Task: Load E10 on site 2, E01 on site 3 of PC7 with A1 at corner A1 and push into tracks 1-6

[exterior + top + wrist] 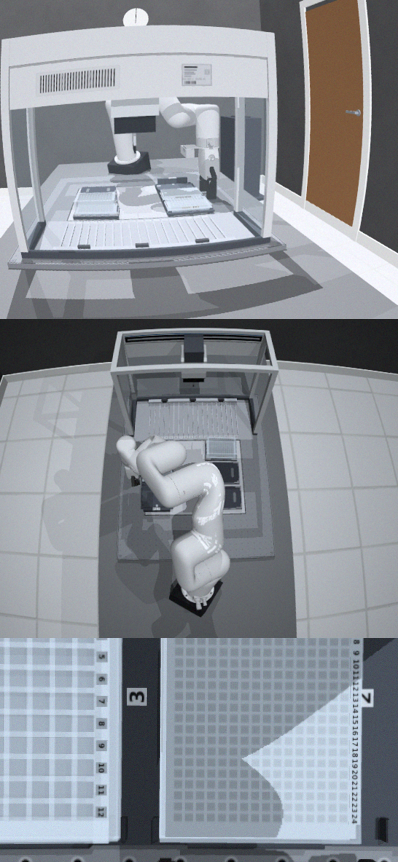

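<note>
Your gripper (208,186) hangs released, grasping nothing, just beside PC7 (184,201). E10 (260,738) and E01 (50,733) sit on it (E07 (221,449) in its nest).

your surroundings: dark grey walls (73,11); brown door (333,109) with white frame and a lever handle (353,112); white skirting board (372,243); pale tiled floor (335,465); round white wall clock (135,17); angular shadows across the grey floor.

PC7 (147,501) mostly under the arm (182,479)
</note>
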Action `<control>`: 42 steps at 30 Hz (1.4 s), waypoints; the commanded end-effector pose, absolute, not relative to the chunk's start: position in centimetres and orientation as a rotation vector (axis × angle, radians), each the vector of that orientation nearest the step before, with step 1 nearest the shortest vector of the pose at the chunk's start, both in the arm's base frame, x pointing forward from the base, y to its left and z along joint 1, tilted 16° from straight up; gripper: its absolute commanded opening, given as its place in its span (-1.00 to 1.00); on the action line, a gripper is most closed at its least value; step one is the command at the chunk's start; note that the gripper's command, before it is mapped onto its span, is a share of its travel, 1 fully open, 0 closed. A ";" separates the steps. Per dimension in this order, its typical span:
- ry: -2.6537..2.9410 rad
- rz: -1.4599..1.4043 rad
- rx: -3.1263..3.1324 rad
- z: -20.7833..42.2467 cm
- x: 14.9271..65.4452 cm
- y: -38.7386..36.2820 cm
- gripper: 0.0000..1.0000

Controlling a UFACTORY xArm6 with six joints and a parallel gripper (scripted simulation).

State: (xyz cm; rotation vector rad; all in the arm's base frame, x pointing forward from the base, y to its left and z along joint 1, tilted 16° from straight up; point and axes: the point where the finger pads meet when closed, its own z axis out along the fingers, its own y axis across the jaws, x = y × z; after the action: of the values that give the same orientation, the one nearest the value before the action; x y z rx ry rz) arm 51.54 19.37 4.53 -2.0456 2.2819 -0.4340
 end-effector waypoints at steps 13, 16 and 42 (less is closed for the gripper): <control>2.279 -0.435 -2.043 4.8 51.5 18.6 1.00; 2.279 -0.435 -2.043 4.8 51.5 18.5 1.00; 2.279 -0.435 -2.043 5.0 51.4 17.4 1.00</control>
State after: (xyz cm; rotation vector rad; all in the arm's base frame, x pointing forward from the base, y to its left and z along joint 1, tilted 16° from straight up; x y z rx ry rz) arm 51.32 17.60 4.81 -2.0456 2.2815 -0.4340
